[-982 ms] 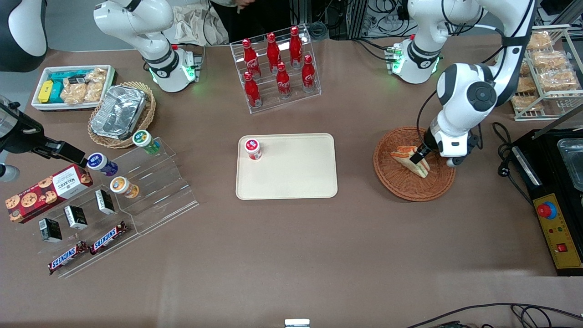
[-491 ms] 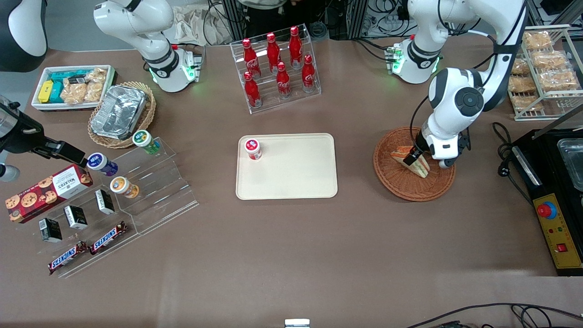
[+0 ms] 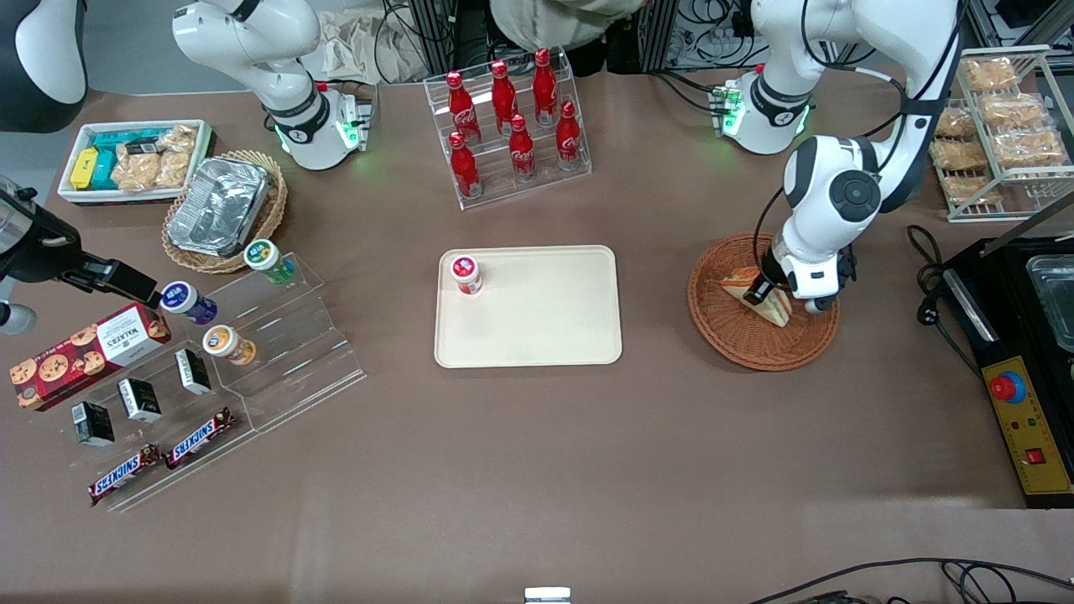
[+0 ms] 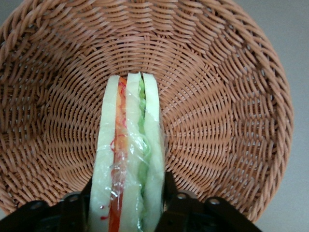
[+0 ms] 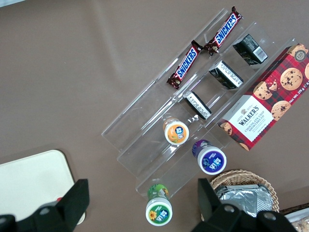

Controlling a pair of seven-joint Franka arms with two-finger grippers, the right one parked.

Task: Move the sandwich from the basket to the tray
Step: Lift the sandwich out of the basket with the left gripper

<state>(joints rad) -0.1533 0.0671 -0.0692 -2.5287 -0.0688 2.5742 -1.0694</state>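
Front view: the sandwich (image 3: 759, 295) sits in the basket (image 3: 738, 340) at the right of the frame, with the pincer (image 3: 765, 292) down on it, one dark finger showing against the bread; the tray (image 3: 537, 323) lies at mid-frame, well apart from the basket toward the parked arm's end of the worktop, with a small red-capped pot (image 3: 466, 274) standing in its upper-left corner and the rest of its surface bare. Left wrist view: the sandwich (image 4: 128, 154) stands on edge between the two fingers (image 4: 72, 208), which press against its outer bread faces, so the pincer (image 4: 126, 203) is pinching the sandwich; the wedge's narrow end points away from the pincer over the basket (image 4: 227, 96) weave. It has not lifted off the weave. Handling, as judged: the item appears light, soft and easily crushed, and its clear film wrap looks slippery; the flat bread faces near the thick end are the sound place to hold, with modest squeeze. Right wrist view: nothing of the task beyond a corner of the tray (image 5: 29, 183).
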